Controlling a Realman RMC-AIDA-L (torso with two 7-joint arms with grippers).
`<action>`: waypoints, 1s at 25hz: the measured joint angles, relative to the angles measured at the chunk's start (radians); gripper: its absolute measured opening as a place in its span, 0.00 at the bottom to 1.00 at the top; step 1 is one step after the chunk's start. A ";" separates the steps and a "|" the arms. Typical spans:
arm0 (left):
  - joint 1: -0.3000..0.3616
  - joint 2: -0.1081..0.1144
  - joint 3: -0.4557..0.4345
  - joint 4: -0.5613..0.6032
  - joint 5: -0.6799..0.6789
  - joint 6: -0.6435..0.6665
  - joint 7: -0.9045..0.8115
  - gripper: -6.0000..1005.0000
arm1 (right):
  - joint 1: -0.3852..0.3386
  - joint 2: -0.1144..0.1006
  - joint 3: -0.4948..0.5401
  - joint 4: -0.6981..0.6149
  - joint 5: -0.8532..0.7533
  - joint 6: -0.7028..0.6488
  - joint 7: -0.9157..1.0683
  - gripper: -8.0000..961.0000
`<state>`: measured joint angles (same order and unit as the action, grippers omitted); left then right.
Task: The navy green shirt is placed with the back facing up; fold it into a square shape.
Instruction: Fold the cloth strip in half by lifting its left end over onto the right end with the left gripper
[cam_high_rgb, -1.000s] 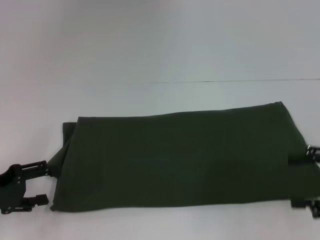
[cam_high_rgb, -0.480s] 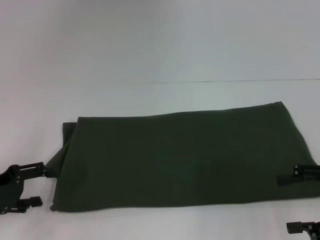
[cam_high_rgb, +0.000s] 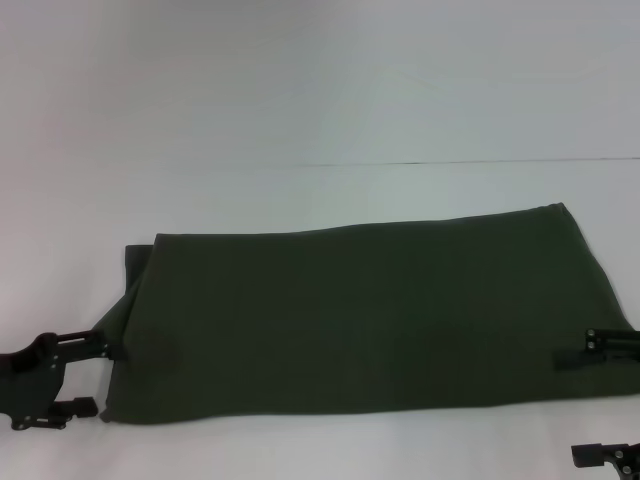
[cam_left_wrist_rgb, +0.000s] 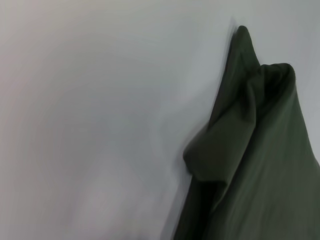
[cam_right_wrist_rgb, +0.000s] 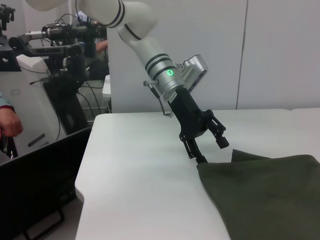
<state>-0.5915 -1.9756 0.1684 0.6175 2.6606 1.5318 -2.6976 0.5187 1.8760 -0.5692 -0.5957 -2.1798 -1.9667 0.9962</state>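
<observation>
The broad white table (cam_high_rgb: 300, 120) carries the large, plain dark olive-green shirt (cam_high_rgb: 360, 315), folded into a long band running left to right along the near side, no print or label showing. The black left gripper (cam_high_rgb: 92, 375) sits at its left end, jaws spread, one finger touching the cloth edge. The right gripper (cam_high_rgb: 600, 400) is cut off by the frame, jaws wide apart, one finger over the fabric.
</observation>
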 joint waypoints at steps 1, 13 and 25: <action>-0.001 0.000 0.004 0.000 0.000 -0.003 -0.002 0.90 | 0.001 0.000 0.000 0.001 0.000 0.000 0.001 0.96; -0.025 0.002 0.022 -0.051 0.001 -0.039 -0.010 0.90 | 0.006 0.000 0.000 0.005 0.000 0.000 0.003 0.96; -0.024 0.004 0.034 -0.048 0.008 -0.027 -0.018 0.90 | 0.007 -0.002 0.000 0.007 0.000 0.002 0.005 0.96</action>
<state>-0.6157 -1.9712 0.2025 0.5700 2.6685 1.5047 -2.7156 0.5254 1.8744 -0.5692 -0.5890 -2.1797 -1.9644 1.0008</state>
